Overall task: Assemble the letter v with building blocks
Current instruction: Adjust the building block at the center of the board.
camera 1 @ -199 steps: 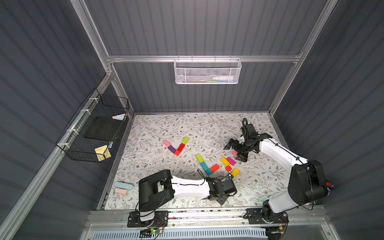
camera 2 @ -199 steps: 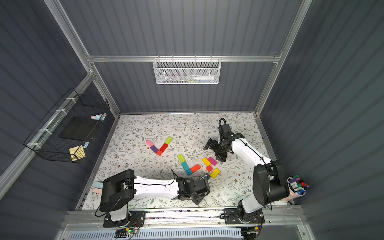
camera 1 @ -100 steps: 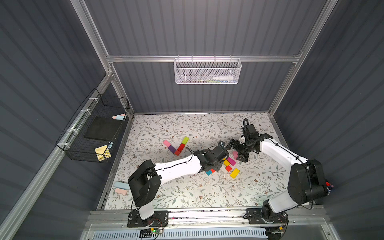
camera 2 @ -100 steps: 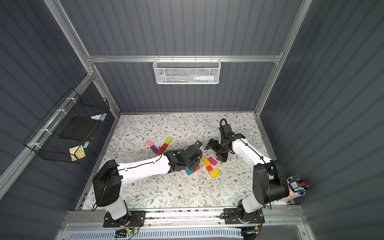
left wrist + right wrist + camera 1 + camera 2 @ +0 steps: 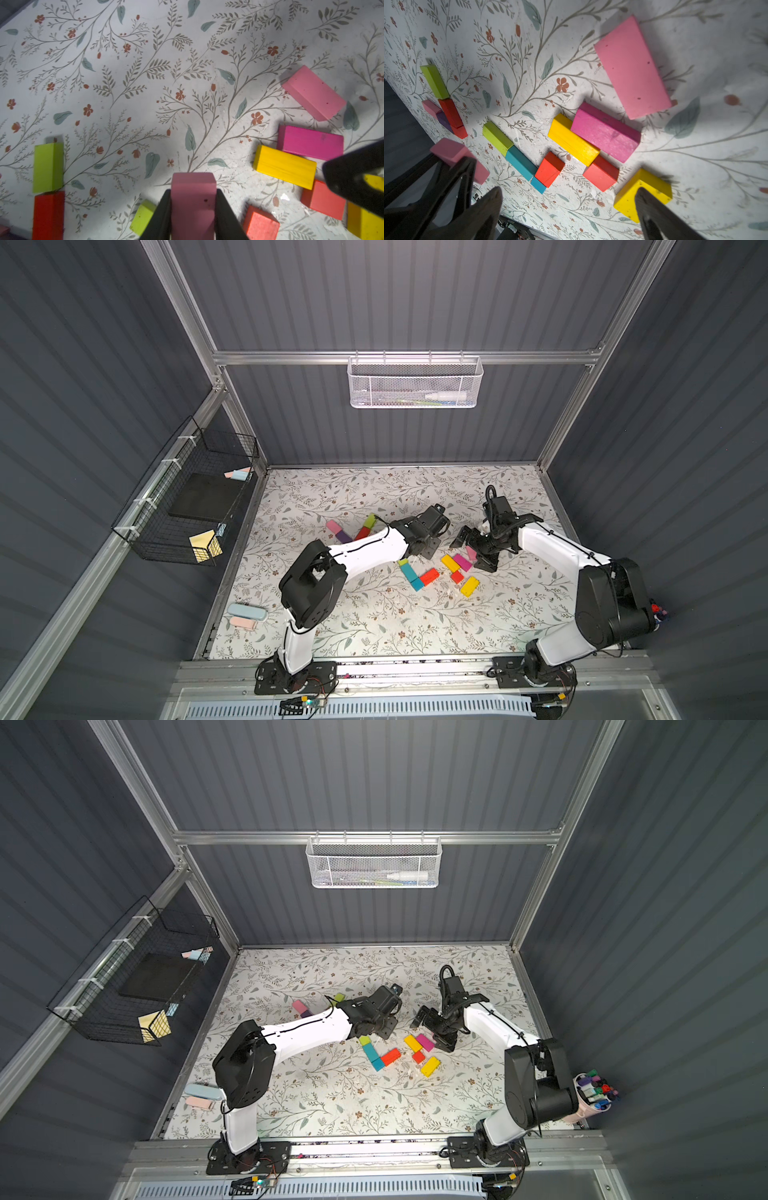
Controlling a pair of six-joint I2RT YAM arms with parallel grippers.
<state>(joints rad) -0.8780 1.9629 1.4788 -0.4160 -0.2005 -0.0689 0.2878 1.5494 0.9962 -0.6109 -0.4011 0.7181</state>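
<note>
Pinching a dusty-pink block in the left gripper, clear of the mat, probably to extend the started V left of the loose blocks; holding the right gripper spread wide over those, seemingly ready to pick. Beyond: white mesh basket on the far wall with a white bottle, black wire basket on the left wall with yellow notes

Your left arm reaches up from the lower middle of a top view to mid-frame, and the left gripper is clamped on a pink block. Your right arm bends in from the lower right, and the right gripper sits just right of centre, jaws spread wide.
</note>
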